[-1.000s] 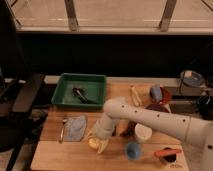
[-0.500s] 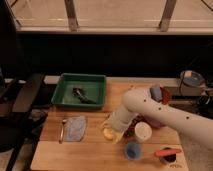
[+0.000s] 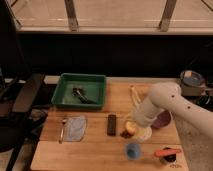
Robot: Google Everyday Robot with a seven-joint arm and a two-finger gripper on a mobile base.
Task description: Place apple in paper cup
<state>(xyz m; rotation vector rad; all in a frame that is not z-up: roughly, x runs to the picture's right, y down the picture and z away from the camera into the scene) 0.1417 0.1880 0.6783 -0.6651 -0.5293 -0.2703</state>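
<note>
The apple (image 3: 130,128), yellow-orange with a reddish blush, sits in my gripper (image 3: 128,131) at the end of the white arm that reaches in from the right. The gripper is shut on the apple and holds it just left of the cream-white paper cup (image 3: 143,134), touching or just above its rim. The arm's wrist hides the back edge of the cup and most of the fingers.
A small blue cup (image 3: 133,150) stands in front of the paper cup, with an orange carrot (image 3: 167,152) to its right. A purple bowl (image 3: 163,120) is behind the arm. A black bar (image 3: 112,124), a grey cloth (image 3: 76,127), a spoon (image 3: 63,130) and a green tray (image 3: 67,97) lie to the left.
The gripper has carried the apple from the table's front left-centre up and to the right, over to the paper cup. The arm has swung right with it.
</note>
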